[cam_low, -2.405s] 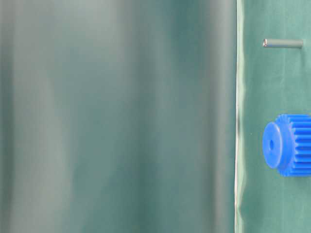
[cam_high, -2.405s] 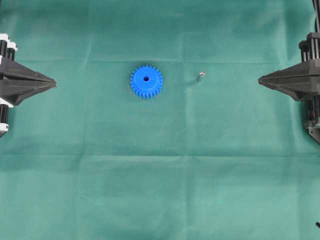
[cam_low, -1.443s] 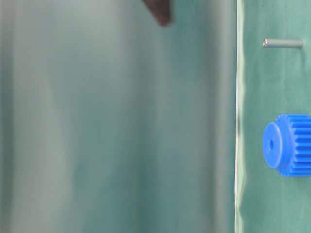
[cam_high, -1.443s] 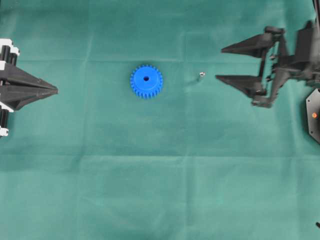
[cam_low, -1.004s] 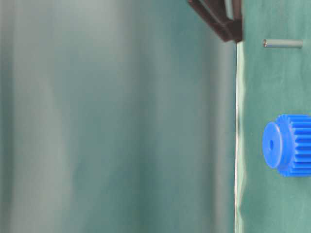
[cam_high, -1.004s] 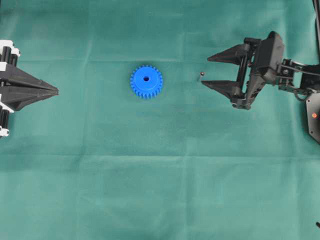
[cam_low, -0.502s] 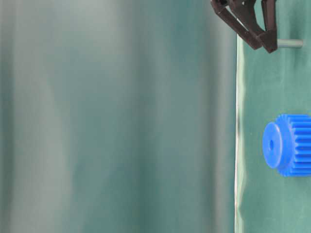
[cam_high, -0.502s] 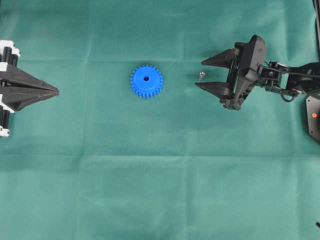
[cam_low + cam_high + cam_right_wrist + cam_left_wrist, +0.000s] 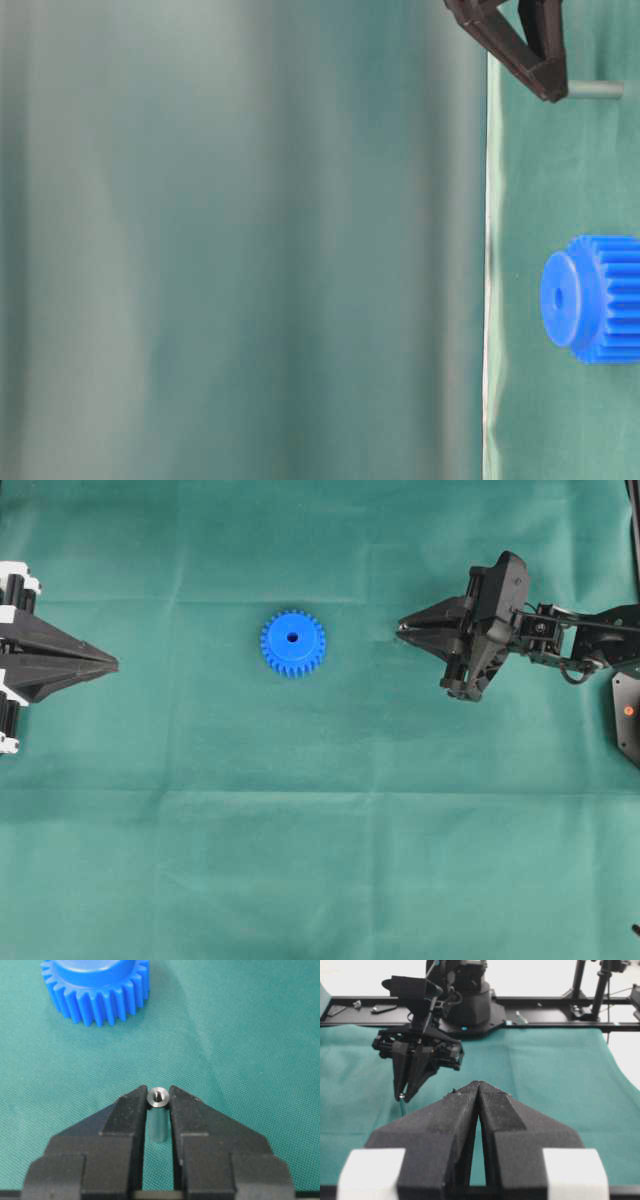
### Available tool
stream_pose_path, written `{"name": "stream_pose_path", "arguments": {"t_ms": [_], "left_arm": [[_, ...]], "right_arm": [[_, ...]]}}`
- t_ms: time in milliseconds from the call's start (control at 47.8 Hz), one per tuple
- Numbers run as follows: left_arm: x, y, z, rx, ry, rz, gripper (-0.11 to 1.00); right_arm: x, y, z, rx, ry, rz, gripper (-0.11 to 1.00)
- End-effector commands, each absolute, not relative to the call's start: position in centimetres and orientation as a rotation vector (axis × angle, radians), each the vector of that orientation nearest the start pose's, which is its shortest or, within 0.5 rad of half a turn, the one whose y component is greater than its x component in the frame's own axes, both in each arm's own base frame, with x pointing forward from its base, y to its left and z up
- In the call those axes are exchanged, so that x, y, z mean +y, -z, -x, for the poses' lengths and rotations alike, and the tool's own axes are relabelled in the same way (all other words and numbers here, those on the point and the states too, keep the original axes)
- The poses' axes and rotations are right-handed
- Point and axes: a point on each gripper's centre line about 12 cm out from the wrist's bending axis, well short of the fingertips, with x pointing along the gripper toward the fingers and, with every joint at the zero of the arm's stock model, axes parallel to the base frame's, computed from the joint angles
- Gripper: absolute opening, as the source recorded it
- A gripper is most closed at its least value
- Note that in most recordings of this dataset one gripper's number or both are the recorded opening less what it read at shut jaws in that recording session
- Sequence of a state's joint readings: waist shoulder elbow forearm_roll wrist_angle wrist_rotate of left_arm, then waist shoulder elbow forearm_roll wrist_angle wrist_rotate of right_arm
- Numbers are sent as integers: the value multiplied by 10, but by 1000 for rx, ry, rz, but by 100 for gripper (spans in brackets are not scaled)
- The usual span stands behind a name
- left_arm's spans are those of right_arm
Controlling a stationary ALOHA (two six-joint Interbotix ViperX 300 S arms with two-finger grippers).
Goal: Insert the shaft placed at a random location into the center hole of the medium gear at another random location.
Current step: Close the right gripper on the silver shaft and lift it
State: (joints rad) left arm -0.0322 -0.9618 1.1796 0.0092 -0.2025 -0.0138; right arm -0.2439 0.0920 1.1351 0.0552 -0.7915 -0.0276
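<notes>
Holding the shaft (image 9: 158,1102) near its top, your right gripper (image 9: 158,1097) has its two fingers pressed in on the little pin from both sides, so the gap between them is only as wide as the pin. The pin stands up on the green cloth (image 9: 320,860), right of the medium gear (image 9: 293,642) and well apart from it. Your left gripper (image 9: 105,663) sits far off to the left, its fingers pressed together with nothing in them.

Watch the grip. The pin is smooth and thin, and you pinch it only at the fingertips, so it may tip or slide out when you lift. The center hole (image 9: 292,637) looks about as narrow as the pin, so a leaning pin may bump the rim and push the gear along the cloth. Nothing holds the gear down.
</notes>
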Motion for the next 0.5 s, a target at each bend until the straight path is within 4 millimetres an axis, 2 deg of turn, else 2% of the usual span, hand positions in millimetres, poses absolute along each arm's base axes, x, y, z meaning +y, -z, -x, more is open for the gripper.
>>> {"name": "stream_pose_path", "arguments": {"t_ms": [0,293,481], "left_arm": [[-7,-289,-201,-5,38,2,0],[-7,-289,-201,-3,37,3,0],[-7,-289,-201,-5,37,3,0]], "right_arm": [[-78,-93,-289,415,287,-49,14],[-79,-99,-293,395,287,-48,14],[-81,-118,-298,361,288,-48,14]]}}
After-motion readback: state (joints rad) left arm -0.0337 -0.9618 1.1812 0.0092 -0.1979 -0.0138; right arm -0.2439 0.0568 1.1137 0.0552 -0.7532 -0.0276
